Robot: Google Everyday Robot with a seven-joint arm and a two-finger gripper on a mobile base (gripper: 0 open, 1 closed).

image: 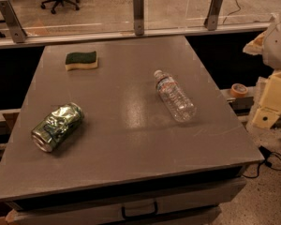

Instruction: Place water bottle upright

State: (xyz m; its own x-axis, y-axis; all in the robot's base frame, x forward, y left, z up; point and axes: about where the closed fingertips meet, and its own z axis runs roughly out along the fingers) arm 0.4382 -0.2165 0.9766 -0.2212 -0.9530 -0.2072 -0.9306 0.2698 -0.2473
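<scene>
Arm (277, 41): at right frame edge, partly cut off; rounded white shell, smooth, with a tan, ragged-looking patch on its left side. Gripper (268, 110): directly below the shell, at right edge; pale yellow blocky segments with flat faces; one small dark round hole in the lowest block
</scene>
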